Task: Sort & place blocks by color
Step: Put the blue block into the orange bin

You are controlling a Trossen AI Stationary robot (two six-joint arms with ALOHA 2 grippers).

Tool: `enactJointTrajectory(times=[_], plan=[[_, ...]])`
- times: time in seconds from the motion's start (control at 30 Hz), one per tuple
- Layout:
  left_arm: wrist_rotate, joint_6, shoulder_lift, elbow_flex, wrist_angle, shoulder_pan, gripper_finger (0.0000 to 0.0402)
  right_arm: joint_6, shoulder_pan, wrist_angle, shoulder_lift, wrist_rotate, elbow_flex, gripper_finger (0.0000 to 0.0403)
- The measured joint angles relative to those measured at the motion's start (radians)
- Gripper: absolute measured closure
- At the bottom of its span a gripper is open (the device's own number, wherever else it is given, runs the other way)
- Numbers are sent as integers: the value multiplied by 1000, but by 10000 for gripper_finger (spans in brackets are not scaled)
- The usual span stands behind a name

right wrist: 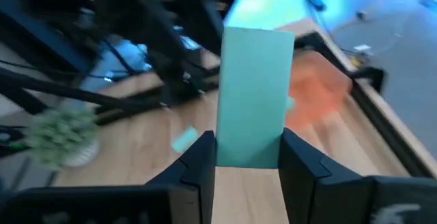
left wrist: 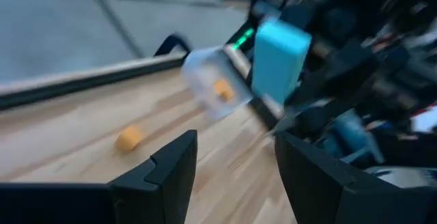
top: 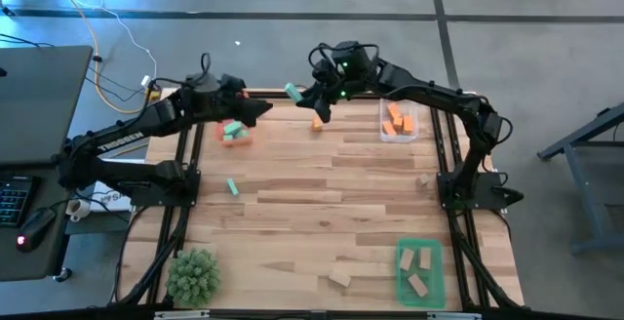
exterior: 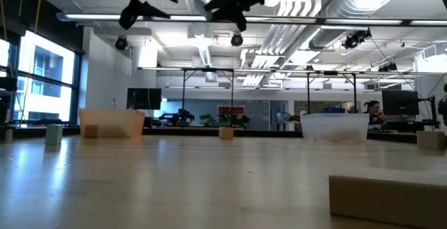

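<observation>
1. Up near the far edge of the wooden table (top: 322,203), the right gripper (right wrist: 247,157) is clenched on a teal-green rectangular wooden block (right wrist: 254,94), holding it aloft and upright between its fingers.
2. The left gripper (left wrist: 235,159) hangs just beside it, jaws spread and holding nothing, pointed at that same block (left wrist: 278,59).
3. Just on the left arm's side of the two grippers sits the orange plastic tray (top: 234,132), already holding teal-green pieces.
4. On the other side, the clear plastic tray (top: 400,123) carries orange pieces.
5. This looks like a handover step, or the carry of a teal-green block toward the orange tray.
6. Next, I'd guess, the left jaws must close round the block's free end before the right lets go.
</observation>
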Motion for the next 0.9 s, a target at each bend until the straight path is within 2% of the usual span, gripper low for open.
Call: enactJointTrajectory(times=[0.07, 0.23, 0.5, 0.67, 0.9], plan=[[30, 9, 0, 0, 60, 14, 215, 25, 0, 37, -1, -38, 0, 308], [90, 18, 2, 0, 182, 21, 215, 93, 1, 89, -3, -59, 0, 308], [119, 50, 22, 0, 258, 17, 215, 151, 24, 191, -3, -84, 0, 308], [174, 51, 56, 0, 319, 11, 215, 156, 30, 195, -3, -81, 0, 308], [191, 51, 111, 1, 364, 11, 215, 158, 42, 183, -3, -85, 0, 308]])
